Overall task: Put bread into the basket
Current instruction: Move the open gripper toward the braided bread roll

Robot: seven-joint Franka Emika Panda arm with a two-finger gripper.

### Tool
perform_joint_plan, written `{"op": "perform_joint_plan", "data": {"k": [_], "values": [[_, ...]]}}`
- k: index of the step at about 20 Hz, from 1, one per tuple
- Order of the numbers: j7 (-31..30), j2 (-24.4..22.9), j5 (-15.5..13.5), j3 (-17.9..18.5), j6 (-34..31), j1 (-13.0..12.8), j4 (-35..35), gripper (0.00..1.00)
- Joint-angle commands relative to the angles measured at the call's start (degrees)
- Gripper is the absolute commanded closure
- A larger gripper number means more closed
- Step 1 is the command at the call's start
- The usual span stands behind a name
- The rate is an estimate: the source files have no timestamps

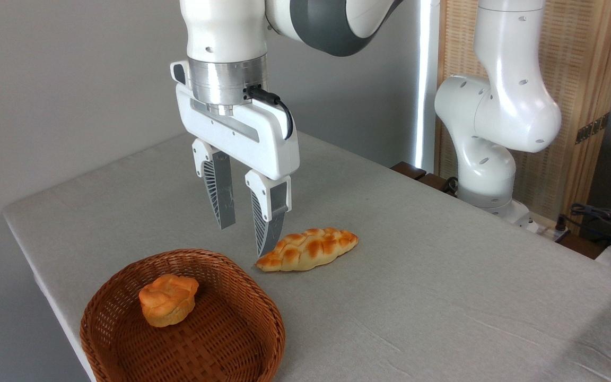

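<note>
While my pincer (245, 239) hangs above the grey worktop (443, 297), its two ribbed fingers (219, 193) are spread apart and grip nothing. The bread (308, 249), a braided golden loaf, lies flat on the worktop just right of my fingertips, outside the basket (263, 297). The brown wicker basket sits near the front left edge, close to the loaf, and a small orange bun (169, 300) rests inside it. I can read no writing or brand anywhere.
</note>
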Motion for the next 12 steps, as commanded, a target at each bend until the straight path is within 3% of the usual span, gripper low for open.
{"op": "perform_joint_plan", "data": {"k": [1,12], "values": [[-1.98,0.78,-3.89,-1.94,-0.99,1.69,1.36,0.00],[-1.38,0.79,-3.75,-2.20,-1.09,1.51,1.37,0.00]]}}
